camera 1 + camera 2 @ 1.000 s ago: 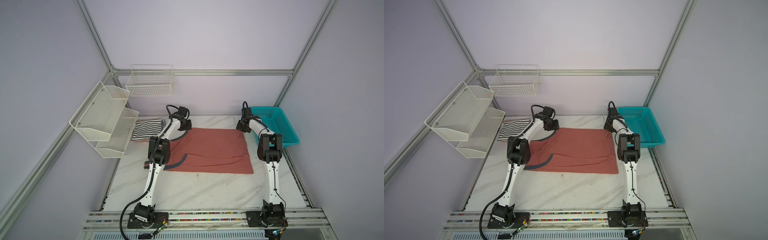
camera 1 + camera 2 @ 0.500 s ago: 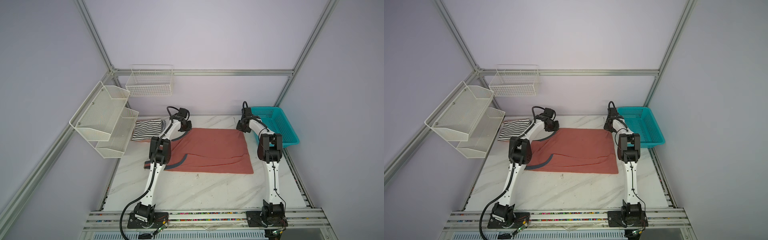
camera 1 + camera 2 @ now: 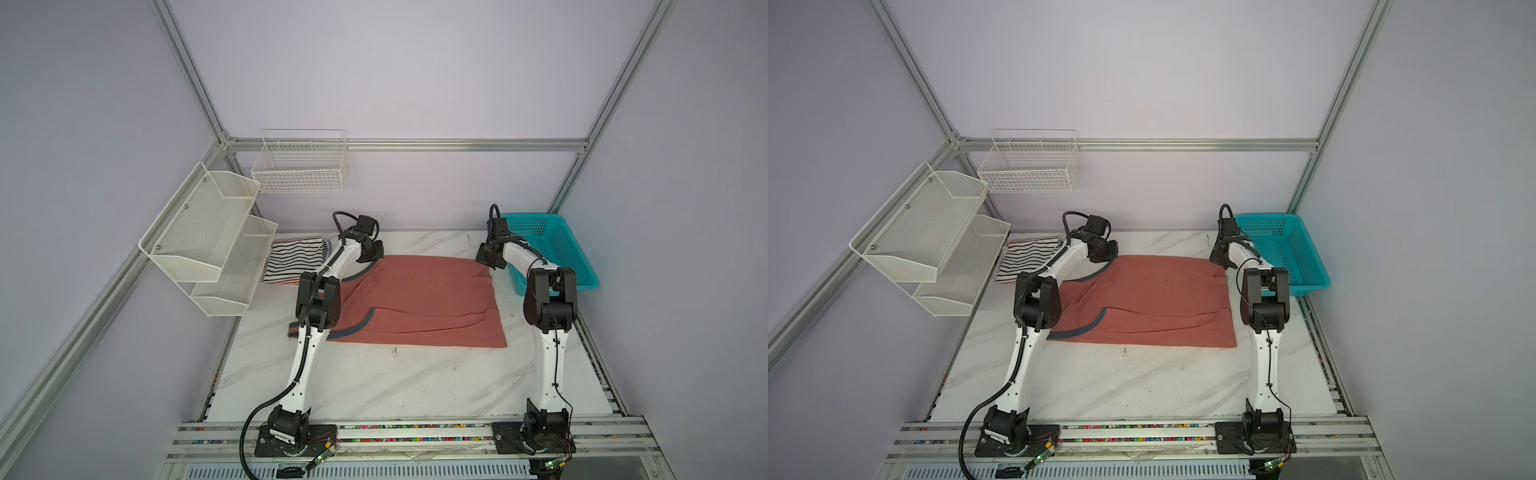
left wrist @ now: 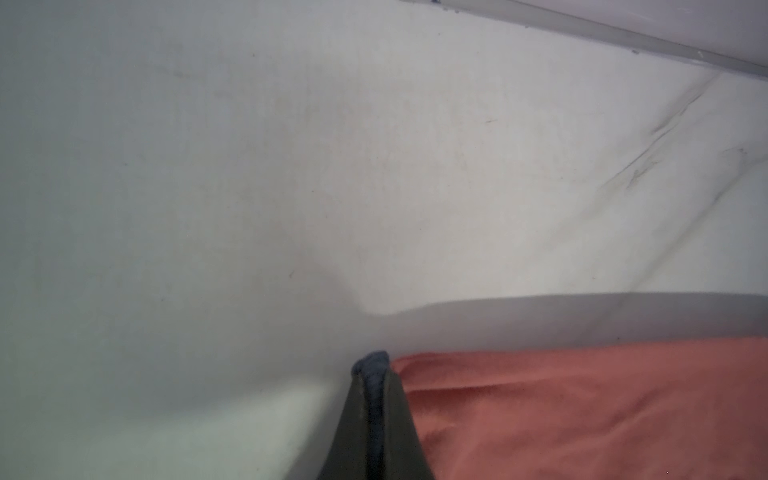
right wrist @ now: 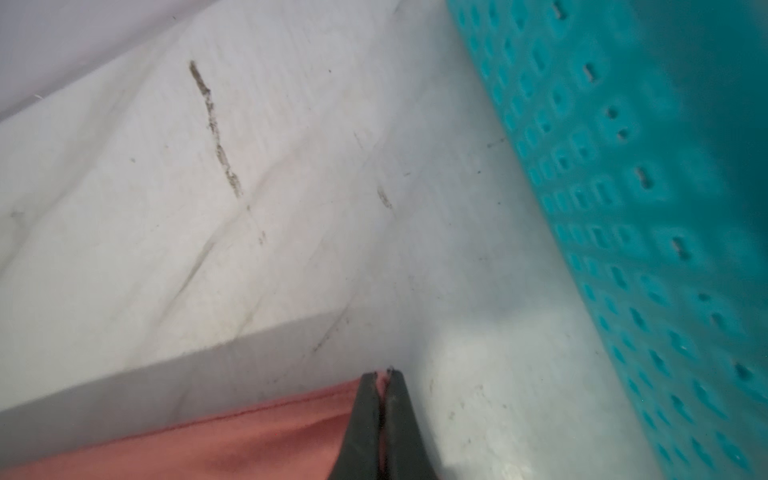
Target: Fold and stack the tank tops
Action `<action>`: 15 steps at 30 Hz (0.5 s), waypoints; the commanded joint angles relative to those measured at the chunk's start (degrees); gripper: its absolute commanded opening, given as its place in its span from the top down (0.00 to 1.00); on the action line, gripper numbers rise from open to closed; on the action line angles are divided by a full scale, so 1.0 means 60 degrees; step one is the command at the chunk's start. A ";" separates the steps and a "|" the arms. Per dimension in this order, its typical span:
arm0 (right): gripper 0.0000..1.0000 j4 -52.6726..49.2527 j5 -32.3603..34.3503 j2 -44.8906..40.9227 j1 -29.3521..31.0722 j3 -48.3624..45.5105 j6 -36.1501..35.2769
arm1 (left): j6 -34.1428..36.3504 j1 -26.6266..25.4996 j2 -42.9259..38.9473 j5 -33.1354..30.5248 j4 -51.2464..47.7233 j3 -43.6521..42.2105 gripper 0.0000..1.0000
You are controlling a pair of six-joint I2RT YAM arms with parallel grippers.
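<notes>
Our left tool (image 4: 372, 366) pinches the blue trim (image 4: 375, 401) of the red tank top (image 3: 419, 291); our right tool (image 5: 381, 374) pinches its other far corner, we think. It lies on the desk (image 3: 374, 386). Pull unevenly and a thin edge could slip out, folding crooked.

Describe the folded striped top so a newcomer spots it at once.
On the marble table, look to the far left corner, below the mesh shelves. A folded top lies there. Unlike the salmon-red top spread beside it, it is black-and-white striped.
</notes>
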 commanded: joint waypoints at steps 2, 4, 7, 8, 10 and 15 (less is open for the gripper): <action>1.00 0.0825 0.0138 -0.0949 -0.0053 -0.0534 -0.0172 | 0.0079 -0.0095 -0.1096 -0.0126 0.0872 -0.0716 0.99; 1.00 0.0803 0.0085 -0.1096 -0.0053 -0.0718 -0.0218 | 0.0119 -0.0118 -0.1224 -0.0104 0.0884 -0.0898 0.98; 1.00 0.0864 0.0003 -0.1403 -0.0053 -0.1163 -0.0288 | 0.0138 -0.0125 -0.1558 -0.0126 0.0881 -0.1416 0.99; 1.00 0.0938 -0.0018 -0.1562 -0.0053 -0.1371 -0.0301 | 0.0113 -0.0140 -0.1702 -0.0148 0.0881 -0.1648 0.99; 1.00 0.1084 -0.0078 -0.1820 -0.0054 -0.1761 -0.0302 | 0.0053 -0.0151 -0.1990 -0.0195 0.0909 -0.2096 0.98; 1.00 0.1340 -0.0167 -0.2645 -0.0040 -0.2774 -0.0315 | -0.0008 -0.0248 -0.2930 -0.0328 0.1613 -0.3668 0.98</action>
